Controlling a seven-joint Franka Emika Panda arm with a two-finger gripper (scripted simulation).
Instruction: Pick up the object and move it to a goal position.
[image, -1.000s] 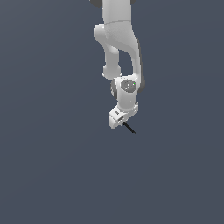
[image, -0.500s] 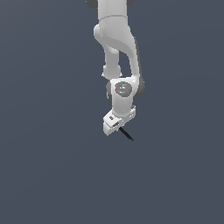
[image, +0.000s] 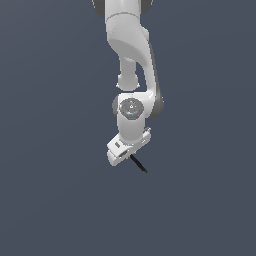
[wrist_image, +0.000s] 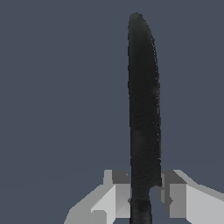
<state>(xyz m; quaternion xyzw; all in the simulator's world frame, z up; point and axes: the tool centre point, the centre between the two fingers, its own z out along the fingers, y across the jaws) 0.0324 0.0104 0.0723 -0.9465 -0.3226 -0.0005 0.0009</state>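
— Stick: which way does it point?

— In the exterior view it is a thin black sliver running on a slant from under the gripper down toward the exterior view's right. Its upper end sits at the gripper, its free end lies lower and farther out. So the long axis is diagonal, neither upright nor level.

— And up close?

— In the wrist view the stick is a long dark blade shape, widest around its middle and narrowing to a rounded tip at the far end. It extends straight away from the camera, and its near end sits between the two pale fingers.

— Is it held?

— Yes. The fingers press against it on both sides, so the gripper is clamped on the stick.

— How does the arm stand?

— It comes down from the top of the exterior view, bends at the round wrist joint, and the hand below that tilts, its lower end angled toward the exterior view's left. All around is plain dark grey.
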